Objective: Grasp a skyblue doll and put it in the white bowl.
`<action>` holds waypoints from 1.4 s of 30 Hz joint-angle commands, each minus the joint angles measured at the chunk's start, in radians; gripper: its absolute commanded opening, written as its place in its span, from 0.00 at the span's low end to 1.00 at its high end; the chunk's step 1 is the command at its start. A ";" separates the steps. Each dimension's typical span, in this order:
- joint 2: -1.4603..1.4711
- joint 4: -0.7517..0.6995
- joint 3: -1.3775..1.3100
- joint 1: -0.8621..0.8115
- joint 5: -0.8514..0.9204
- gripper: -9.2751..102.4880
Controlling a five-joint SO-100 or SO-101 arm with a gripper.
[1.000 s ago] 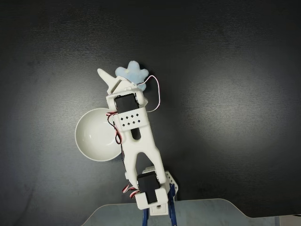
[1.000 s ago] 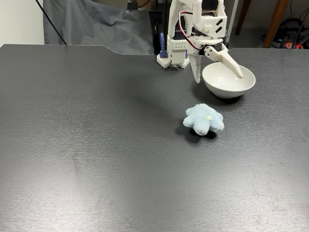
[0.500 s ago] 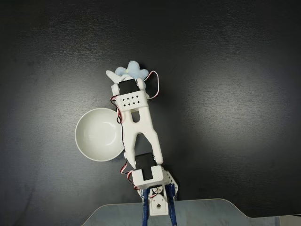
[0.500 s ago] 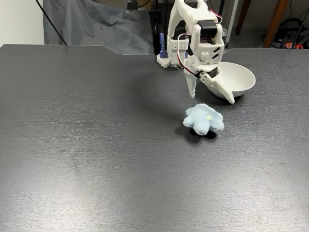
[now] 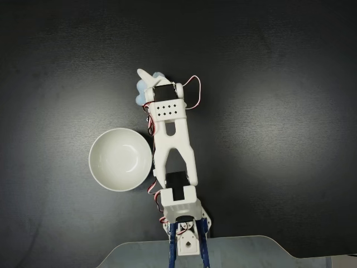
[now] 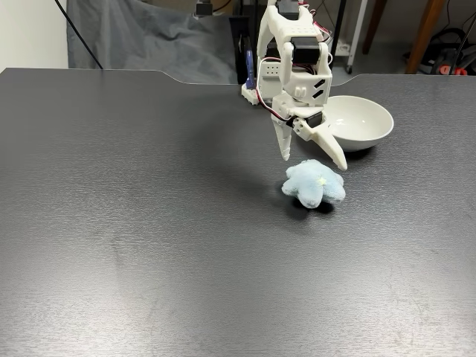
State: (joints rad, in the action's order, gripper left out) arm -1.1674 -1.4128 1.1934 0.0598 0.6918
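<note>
The skyblue doll lies flat on the dark table, a lobed fluffy plush just in front of the white bowl. My gripper hangs open right above it, one fingertip to its left and the other over its right side, neither one touching it. Seen from above, the gripper covers most of the doll, of which a few blue lobes stick out. The white bowl is empty and sits to the left of the arm in that view.
The arm's base stands at the table's far edge, at a shallow cut-out. A grey cloth and furniture legs are behind the table. Dark tabletop spreads wide to the left and front.
The gripper has swung off the bowl, reached out further from the base and come down over the doll, staying open. Doll and bowl have not moved.
</note>
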 commanded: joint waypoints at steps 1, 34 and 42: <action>0.028 0.006 -0.069 -0.012 0.011 0.69; 0.175 0.006 -0.075 0.002 0.011 0.69; 0.175 0.006 -0.075 0.002 0.011 0.61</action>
State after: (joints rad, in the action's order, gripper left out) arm -0.9756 -1.4051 1.1842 0.0614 0.6918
